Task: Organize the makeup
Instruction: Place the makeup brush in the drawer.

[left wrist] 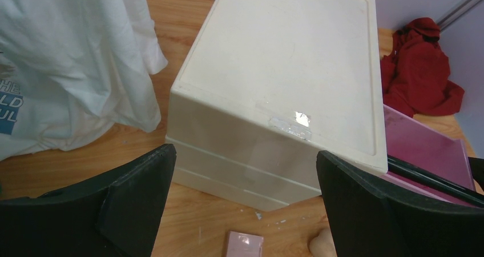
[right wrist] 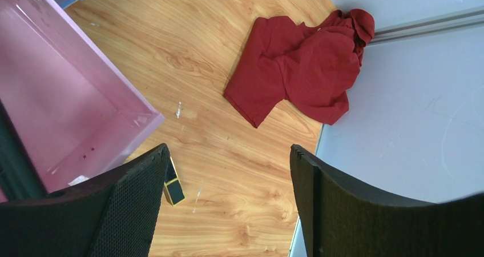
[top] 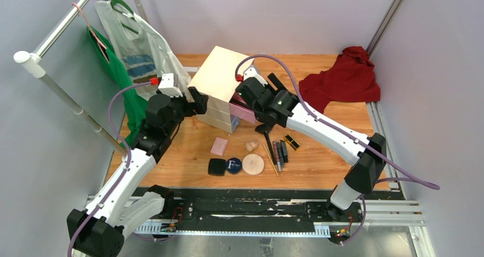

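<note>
Left claw (left wrist: 244,157) spread wide facing cream plastic drawer chest (left wrist: 279,57), right claw (right wrist: 228,154) spread empty beside open pink plastic drawer (right wrist: 63,91), above wooden counter (right wrist: 228,68).

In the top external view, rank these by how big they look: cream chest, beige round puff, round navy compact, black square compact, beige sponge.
1. cream chest
2. beige round puff
3. round navy compact and black square compact: too alike to rank
4. beige sponge

Lipstick (right wrist: 173,189) partly behind right fingers (right wrist: 114,211)
</note>
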{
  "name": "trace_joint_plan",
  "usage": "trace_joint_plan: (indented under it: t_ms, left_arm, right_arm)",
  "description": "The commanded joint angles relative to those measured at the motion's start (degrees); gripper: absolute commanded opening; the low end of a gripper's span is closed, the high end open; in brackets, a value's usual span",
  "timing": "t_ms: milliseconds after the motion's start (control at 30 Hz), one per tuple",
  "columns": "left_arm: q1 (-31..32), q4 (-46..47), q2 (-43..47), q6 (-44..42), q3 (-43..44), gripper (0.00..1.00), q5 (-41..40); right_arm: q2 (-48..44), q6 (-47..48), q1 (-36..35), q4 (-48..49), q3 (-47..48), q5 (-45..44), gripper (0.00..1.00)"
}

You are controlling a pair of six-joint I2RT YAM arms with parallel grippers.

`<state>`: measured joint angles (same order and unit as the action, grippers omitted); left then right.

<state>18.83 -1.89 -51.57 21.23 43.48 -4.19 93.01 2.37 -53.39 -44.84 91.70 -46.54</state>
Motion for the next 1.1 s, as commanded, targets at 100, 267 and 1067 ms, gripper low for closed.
trace_joint_plan:
  t_ms: [100,267,1067]
  left_arm:
    - [-0.02,0.82,0.95,-0.51,-0.22,0.98,-0.45]
    - [-0.03,1.10,0.74,-0.36,-0.22,0.98,-0.14]
    - [-0.02,1.50,-0.41,-0.32,-0.06,0.98,-0.55]
  right_arm:
    - [2.61,-0.85,-0.84,2.03,3.61,-2.01,0.77]
    - [3.90,-0.31,-1.02,2.40,4.41,-2.35,0.77]
    - [-16.46,0.13,-6.01,6.27,-8.12,4.29,0.75]
